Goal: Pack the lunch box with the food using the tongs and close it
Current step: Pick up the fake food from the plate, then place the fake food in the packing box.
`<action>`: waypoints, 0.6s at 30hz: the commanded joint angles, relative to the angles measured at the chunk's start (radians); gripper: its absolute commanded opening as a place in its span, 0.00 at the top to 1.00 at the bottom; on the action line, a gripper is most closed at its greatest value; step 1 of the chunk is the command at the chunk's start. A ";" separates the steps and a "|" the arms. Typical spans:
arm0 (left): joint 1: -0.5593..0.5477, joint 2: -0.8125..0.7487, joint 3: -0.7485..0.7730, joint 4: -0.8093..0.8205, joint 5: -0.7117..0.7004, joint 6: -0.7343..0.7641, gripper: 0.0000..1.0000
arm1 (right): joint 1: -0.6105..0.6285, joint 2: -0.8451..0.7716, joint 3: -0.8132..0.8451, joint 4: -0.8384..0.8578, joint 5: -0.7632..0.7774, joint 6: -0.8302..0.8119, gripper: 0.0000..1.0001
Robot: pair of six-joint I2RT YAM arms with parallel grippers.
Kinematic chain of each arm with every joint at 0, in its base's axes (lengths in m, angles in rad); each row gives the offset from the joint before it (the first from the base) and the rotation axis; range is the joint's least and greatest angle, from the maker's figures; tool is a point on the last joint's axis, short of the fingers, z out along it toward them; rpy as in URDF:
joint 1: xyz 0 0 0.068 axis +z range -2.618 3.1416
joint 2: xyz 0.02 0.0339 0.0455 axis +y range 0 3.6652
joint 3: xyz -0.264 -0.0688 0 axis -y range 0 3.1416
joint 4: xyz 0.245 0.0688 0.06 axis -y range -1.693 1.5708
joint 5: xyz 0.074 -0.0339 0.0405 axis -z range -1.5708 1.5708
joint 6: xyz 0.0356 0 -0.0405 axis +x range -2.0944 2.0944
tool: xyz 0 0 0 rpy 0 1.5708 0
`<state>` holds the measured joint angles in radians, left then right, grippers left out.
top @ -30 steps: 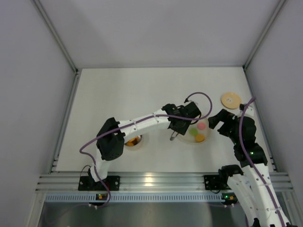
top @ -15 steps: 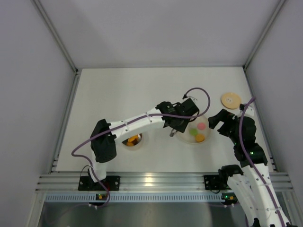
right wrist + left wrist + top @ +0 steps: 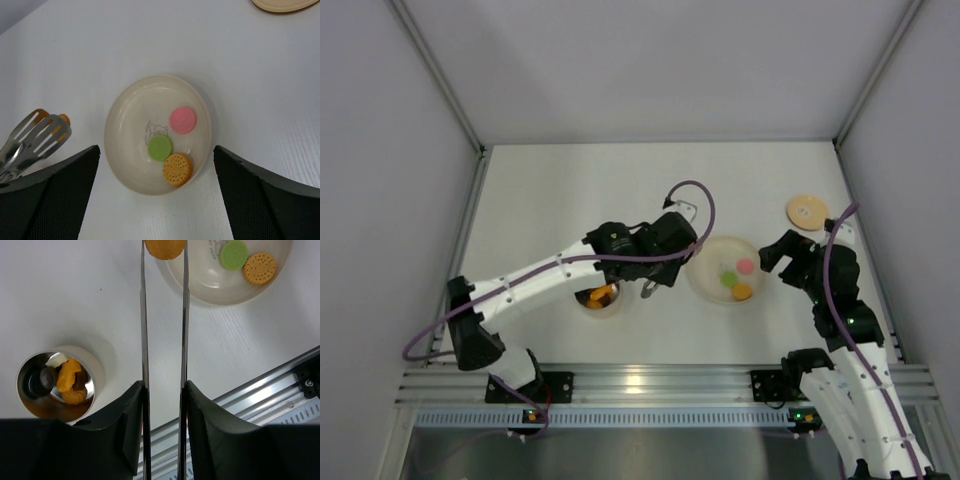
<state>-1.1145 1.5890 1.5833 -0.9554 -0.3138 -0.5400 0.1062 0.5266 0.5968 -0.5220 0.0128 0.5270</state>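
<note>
- Left gripper clamps the tongs, pinching 1 orange piece; a loose squeeze could drop it short of the pot.
- Right gripper gapes, empty.

Panel walls and aluminium rail mark a lab cell.

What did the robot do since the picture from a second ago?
The left gripper swung left, away from the plate toward the lunch box, carrying the tongs with an orange piece pinched in their tips. The piece was lifted off the plate, and nothing was dropped that I can see. The right gripper, open beside the plate, the lid and the three pieces on the plate stayed put.
</note>
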 commanded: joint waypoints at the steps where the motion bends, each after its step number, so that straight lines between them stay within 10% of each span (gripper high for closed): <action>1: -0.005 -0.156 -0.072 -0.052 -0.053 -0.061 0.61 | -0.013 0.007 0.037 0.030 -0.007 0.013 0.06; 18: -0.007 -0.615 -0.407 -0.341 -0.149 -0.301 0.60 | -0.013 0.046 0.017 0.063 -0.007 0.005 0.06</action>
<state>-1.1156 1.0153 1.2018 -1.2430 -0.4278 -0.7757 0.1062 0.5644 0.5968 -0.5117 0.0063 0.5346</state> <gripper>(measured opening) 0.409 0.941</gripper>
